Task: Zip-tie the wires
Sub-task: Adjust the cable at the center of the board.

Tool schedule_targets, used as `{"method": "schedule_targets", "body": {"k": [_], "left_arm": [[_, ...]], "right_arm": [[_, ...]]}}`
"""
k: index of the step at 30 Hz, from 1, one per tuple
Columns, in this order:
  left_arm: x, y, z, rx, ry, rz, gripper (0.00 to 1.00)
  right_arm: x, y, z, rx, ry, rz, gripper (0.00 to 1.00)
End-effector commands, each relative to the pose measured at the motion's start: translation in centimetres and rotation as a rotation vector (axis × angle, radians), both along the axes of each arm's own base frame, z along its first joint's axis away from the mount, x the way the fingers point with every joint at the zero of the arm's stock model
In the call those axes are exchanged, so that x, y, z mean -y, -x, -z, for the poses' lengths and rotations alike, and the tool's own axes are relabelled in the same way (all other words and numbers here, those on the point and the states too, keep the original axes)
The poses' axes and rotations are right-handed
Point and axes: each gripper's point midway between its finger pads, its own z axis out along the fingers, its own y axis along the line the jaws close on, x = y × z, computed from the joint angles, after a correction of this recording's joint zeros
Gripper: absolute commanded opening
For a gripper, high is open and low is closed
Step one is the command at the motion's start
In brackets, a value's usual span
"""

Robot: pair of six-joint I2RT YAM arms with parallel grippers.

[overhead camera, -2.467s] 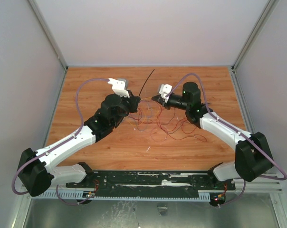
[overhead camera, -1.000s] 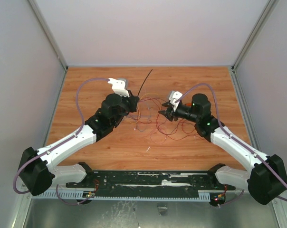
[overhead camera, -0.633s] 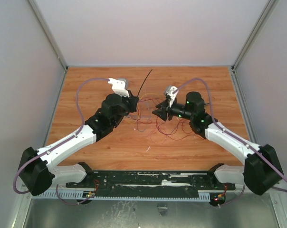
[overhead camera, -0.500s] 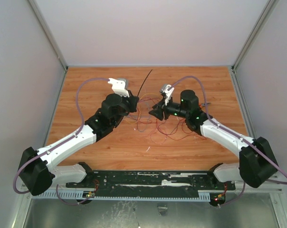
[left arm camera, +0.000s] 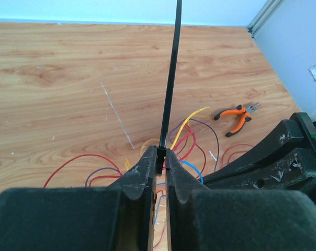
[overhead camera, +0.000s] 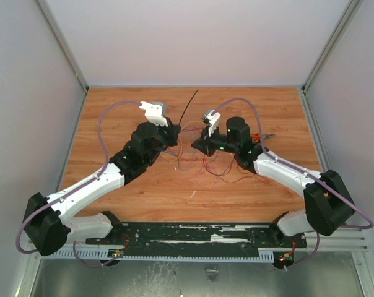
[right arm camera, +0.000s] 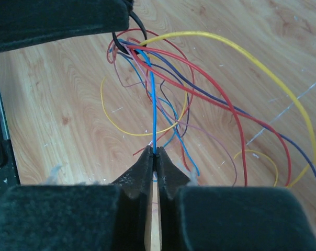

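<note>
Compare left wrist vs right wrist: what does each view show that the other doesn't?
Left wrist only: the left hand shut on the black zip tie, which points away over the table, and orange-handled pliers lying further off.
Right wrist only: the right hand closed on a blue wire that runs into the tangle.
Both: the loose coloured wires on the wooden table.
</note>
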Motion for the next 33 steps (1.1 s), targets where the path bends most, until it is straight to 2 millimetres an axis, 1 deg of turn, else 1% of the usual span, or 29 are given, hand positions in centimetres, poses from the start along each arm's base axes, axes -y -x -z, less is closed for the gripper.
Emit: {"method": "schedule_targets", "body": {"k": [1, 6, 11, 18, 27, 33], "left_arm": [[-0.5, 0.0, -0.9, 0.027, 0.018, -0.012, 0.0], [-0.8, 0.1, -1.0, 0.032, 0.018, -0.02, 0.0], [-1.0, 0.1, -1.0, 0.033, 0.017, -0.027, 0.0], [-1.2, 0.1, -1.1, 0.033, 0.016, -0.033, 0.0], [-1.5, -0.1, -1.0, 0.032, 0.007, -0.044, 0.0], [-1.5, -0.2, -1.0, 0.032, 0.003, -0.049, 0.0]], "right_arm": [[0.6, -0.8, -2.1, 0.06, 0.002, 0.056, 0.0], [2.4, 0.3, -1.1, 0.042, 0.05, 0.096, 0.0], [4.6, 1.0, -0.2, 0.034, 0.09, 0.166, 0.0], [7.7, 0.8, 0.3, 0.036, 0.158, 0.274, 0.0], [11.4, 0.2, 0.2, 0.035, 0.2, 0.389, 0.0], [12.6, 0.0, -0.1, 0.044, 0.208, 0.415, 0.0]]}}
